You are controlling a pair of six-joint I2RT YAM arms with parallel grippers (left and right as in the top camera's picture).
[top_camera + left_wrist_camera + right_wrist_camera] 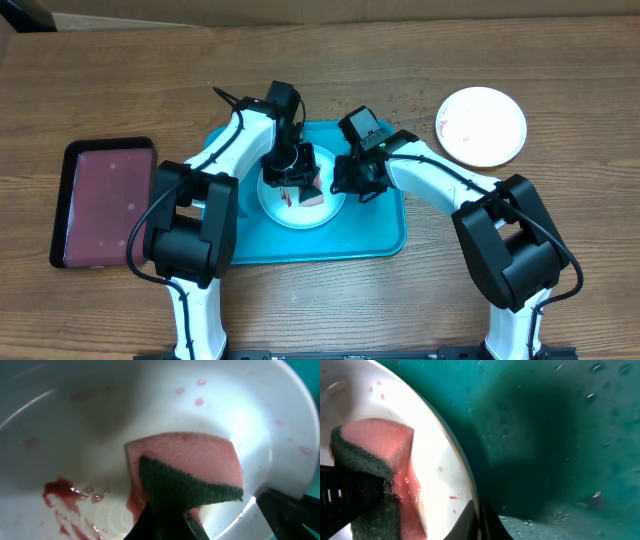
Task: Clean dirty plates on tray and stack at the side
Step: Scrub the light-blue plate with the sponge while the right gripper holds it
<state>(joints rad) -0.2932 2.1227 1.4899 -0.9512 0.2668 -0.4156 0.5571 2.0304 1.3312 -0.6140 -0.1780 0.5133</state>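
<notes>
A pale plate (290,210) lies on the turquoise tray (370,235). My left gripper (298,178) is shut on a pink sponge (312,190) with a dark green scouring face and presses it onto the plate. In the left wrist view the sponge (185,460) rests on the plate (100,420), and a dark red smear (60,492) lies left of it. My right gripper (345,185) is shut on the plate's right rim. In the right wrist view its jaws (479,520) pinch the rim of the plate (440,450), beside the wet sponge (375,440) and the tray floor (560,435).
A white plate (482,125) with faint red marks sits on the wooden table to the upper right of the tray. A black-rimmed maroon tray (105,200) lies to the left. Both arms reach in from the near edge.
</notes>
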